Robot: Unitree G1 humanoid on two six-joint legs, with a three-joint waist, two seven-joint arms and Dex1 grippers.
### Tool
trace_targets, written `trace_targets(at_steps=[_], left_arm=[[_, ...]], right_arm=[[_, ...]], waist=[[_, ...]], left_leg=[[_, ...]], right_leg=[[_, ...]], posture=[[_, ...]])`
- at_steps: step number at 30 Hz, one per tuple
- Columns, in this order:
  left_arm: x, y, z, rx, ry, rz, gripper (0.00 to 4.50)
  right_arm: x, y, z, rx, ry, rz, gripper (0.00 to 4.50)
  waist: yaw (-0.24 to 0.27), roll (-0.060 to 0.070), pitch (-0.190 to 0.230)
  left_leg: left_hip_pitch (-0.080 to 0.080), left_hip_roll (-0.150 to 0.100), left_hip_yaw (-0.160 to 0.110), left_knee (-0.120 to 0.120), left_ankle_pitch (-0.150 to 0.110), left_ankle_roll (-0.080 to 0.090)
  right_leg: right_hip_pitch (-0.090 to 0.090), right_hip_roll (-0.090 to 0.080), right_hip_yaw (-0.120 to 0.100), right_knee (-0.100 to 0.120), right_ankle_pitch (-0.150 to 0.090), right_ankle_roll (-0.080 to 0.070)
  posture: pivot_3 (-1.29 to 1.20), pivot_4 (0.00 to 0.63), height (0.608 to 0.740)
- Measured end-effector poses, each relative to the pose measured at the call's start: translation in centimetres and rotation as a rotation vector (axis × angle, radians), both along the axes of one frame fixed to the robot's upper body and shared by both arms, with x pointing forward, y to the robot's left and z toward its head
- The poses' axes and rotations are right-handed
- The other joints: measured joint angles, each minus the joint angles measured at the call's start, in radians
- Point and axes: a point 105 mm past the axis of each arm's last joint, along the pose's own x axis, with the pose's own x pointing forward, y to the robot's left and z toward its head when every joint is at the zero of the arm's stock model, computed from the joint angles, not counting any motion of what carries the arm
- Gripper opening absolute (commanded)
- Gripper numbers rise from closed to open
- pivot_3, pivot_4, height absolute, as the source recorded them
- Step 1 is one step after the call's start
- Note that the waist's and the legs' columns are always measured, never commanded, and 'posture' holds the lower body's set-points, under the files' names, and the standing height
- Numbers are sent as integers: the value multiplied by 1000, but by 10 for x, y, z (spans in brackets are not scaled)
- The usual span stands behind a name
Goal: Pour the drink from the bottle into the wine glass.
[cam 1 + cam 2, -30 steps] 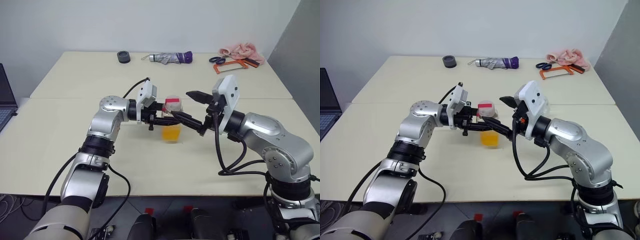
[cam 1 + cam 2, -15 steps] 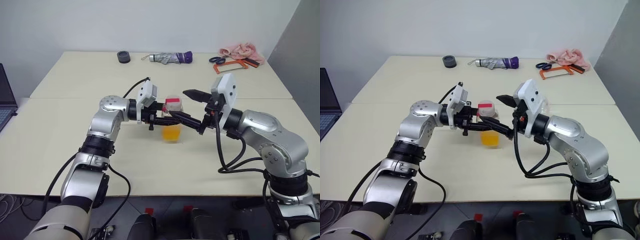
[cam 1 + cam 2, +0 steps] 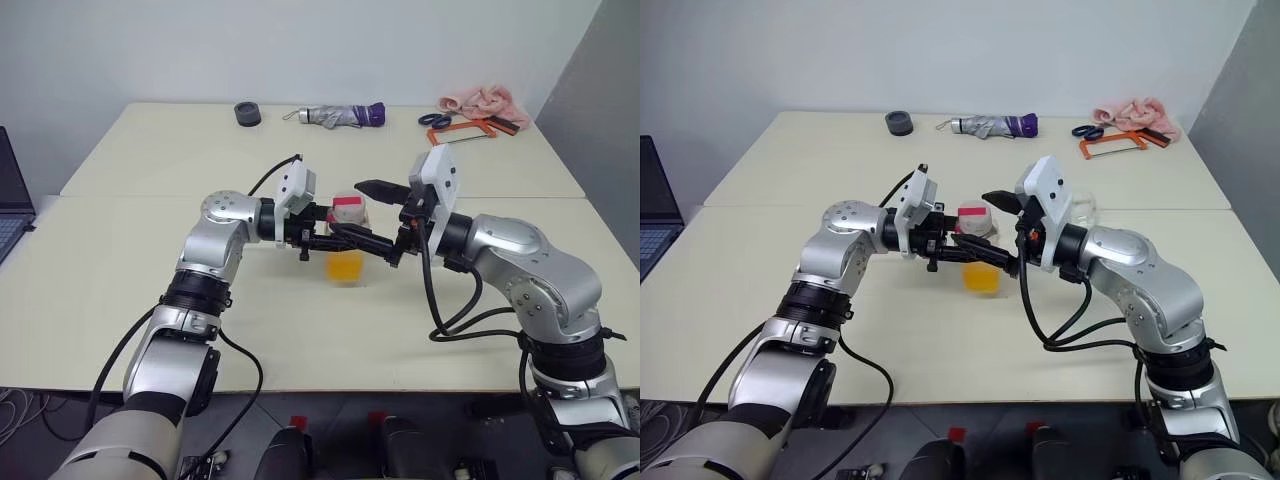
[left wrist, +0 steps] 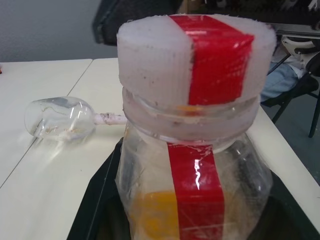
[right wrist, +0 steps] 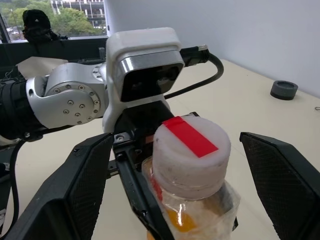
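1. The left pincer [image 3: 335, 238] is closed on the body of the bottle [image 3: 346, 240], holding it upright above the table [image 3: 150, 250], near the table's middle.
2. The drink [image 3: 344, 265] sits in the lower part of the bottle, orange-yellow; the white cap [image 5: 191, 150] with its red strip is still on.
3. The right pincer [image 5: 175, 165] stands wide open, one finger on each side of the cap, holding nothing and not touching it.
4. The wine glass [image 4: 62, 119] shows in the left wrist view beyond the bottle, well apart from it, with an empty bowl. In the right eye view a clear shape behind the right arm is probably this glass.
5. The step in hand looks like uncapping: nothing can be poured until the cap comes off.
6. The next move calls for the right pincer to close squarely on the cap and twist, while the left keeps the bottle from turning or tipping.
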Motion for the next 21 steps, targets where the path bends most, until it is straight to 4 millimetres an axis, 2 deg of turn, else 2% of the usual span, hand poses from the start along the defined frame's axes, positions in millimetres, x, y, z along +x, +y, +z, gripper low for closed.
trace_targets(at_steps=[5, 6, 7, 12, 13, 19, 21], left_arm=[[0, -1, 0, -3, 1, -5, 1823], [0, -1, 0, -3, 1, -5, 1823], [0, -1, 0, -3, 1, -5, 1823], [-1, -2, 0, -4, 1, -5, 1823], [-1, -2, -1, -4, 1, -5, 1823], [-1, -1, -4, -5, 10, -2, 1822], [-1, -1, -6, -5, 17, 1, 1819]], right_arm=[[5, 3, 4, -2, -8, -1, 4292], [5, 4, 4, -3, -10, 1, 3917], [5, 4, 3, -3, -9, 5, 3736], [7, 5, 1, -7, -9, 7, 1975], [7, 5, 1, -8, -10, 7, 1842], [6, 6, -2, -26, -42, -1, 1846], [3, 8, 5, -27, -123, -12, 1829]], waist=[[0, 0, 0], [0, 0, 0], [0, 0, 0], [0, 0, 0], [0, 0, 0], [0, 0, 0], [0, 0, 0]], left_leg=[[0, 0, 0, 0, 0, 0], [0, 0, 0, 0, 0, 0], [0, 0, 0, 0, 0, 0], [0, 0, 0, 0, 0, 0], [0, 0, 0, 0, 0, 0], [0, 0, 0, 0, 0, 0], [0, 0, 0, 0, 0, 0]], right_leg=[[0, 0, 0, 0, 0, 0], [0, 0, 0, 0, 0, 0], [0, 0, 0, 0, 0, 0], [0, 0, 0, 0, 0, 0], [0, 0, 0, 0, 0, 0], [0, 0, 0, 0, 0, 0], [0, 0, 0, 0, 0, 0]], posture=[[0, 150, 740], [0, 150, 740], [0, 150, 740], [0, 150, 740], [0, 150, 740], [0, 150, 740], [0, 150, 740]])
